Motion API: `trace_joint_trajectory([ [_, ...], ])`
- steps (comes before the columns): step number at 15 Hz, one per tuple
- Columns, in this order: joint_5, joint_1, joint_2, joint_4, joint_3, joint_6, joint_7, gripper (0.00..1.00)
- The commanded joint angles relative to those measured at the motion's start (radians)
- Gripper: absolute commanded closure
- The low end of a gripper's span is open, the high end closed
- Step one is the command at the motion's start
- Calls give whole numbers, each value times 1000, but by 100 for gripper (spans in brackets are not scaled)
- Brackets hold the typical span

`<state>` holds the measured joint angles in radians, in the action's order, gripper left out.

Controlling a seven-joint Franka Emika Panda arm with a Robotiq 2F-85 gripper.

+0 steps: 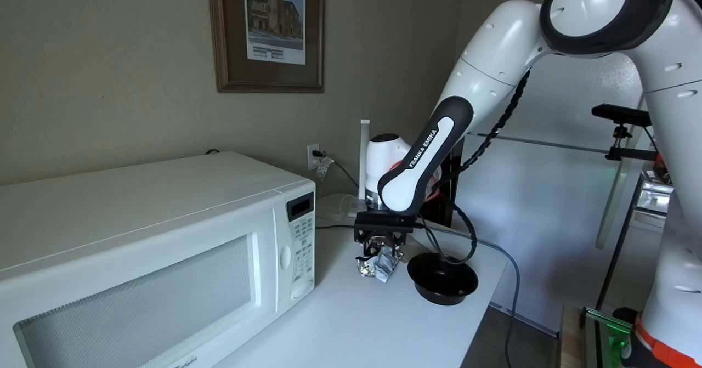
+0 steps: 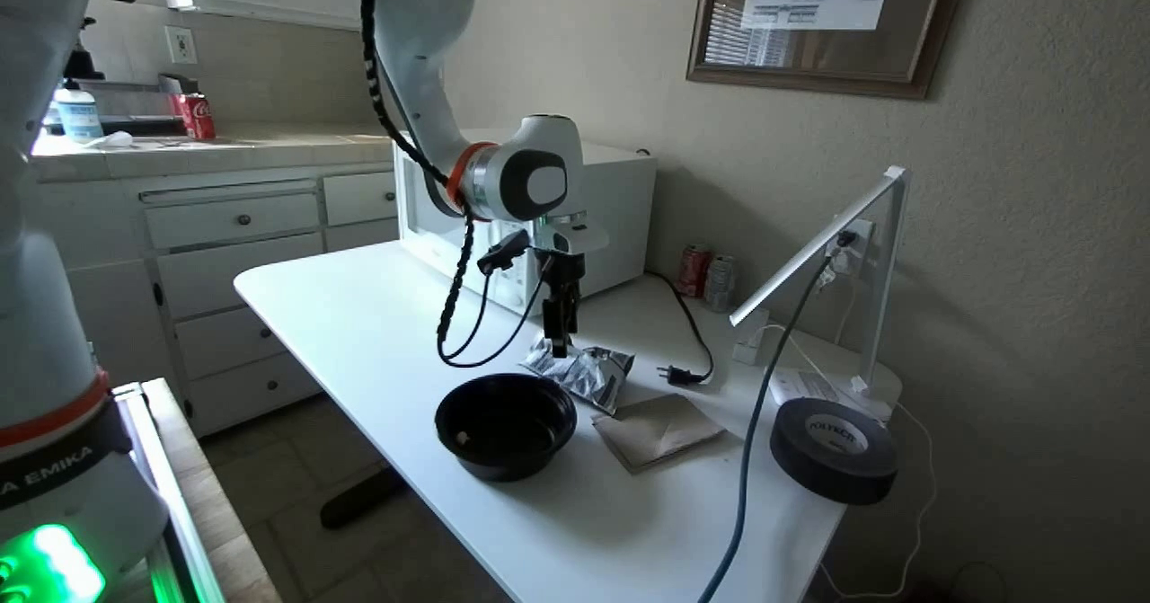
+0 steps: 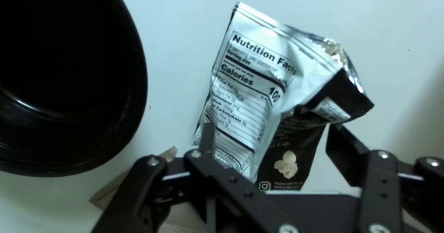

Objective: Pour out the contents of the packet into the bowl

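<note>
A: Position of the packet (image 3: 242,97)?

B: On the worktop (image 2: 359,315), directly beneath the hand (image 3: 271,133) as far as I can see from here; I find no gap under it.

A: Condition of the hand?

B: Released. The fingers (image 3: 208,135) stand well apart, one toward each side of the packet, with nothing pinched. In the wrist view one overlaps the printed edge; whether it touches, I cannot tell.

A: Governing relation?

B: The packet's long axis. In the wrist view it runs ahead from the hand, leaning slightly, so the fingers would close across the width, not end to end. That suits a grasp, in my judgement, with little turning needed.

A: And the mouth?

B: I take the crumpled foil corner (image 3: 336,52) for it. That lies beyond the fingertips, on the side away from the bowl (image 2: 512,428). The bowl stands near the packet, not touching, with a strip of worktop between them.

A: Consequence?

B: Lower squarely, I would advise, close near the bottom end, lift, then swing the mouth round toward the bowl before tipping. Two risks noted: a hard squeeze may crush the packet, and an early tilt may spill some on the wrong side
</note>
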<state>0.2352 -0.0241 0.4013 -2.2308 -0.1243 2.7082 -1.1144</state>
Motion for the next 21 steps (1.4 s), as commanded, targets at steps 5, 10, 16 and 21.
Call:
trace_joint_trajectory([
  [5, -60, -50, 73, 61, -51, 28, 16, 77],
  [10, -65, -60, 89, 78, -65, 23, 17, 100],
  [16, -55, -55, -23, 23, -93, -4, 40, 100],
  [21, -12, -50, -160, -42, -143, -29, 58, 100],
])
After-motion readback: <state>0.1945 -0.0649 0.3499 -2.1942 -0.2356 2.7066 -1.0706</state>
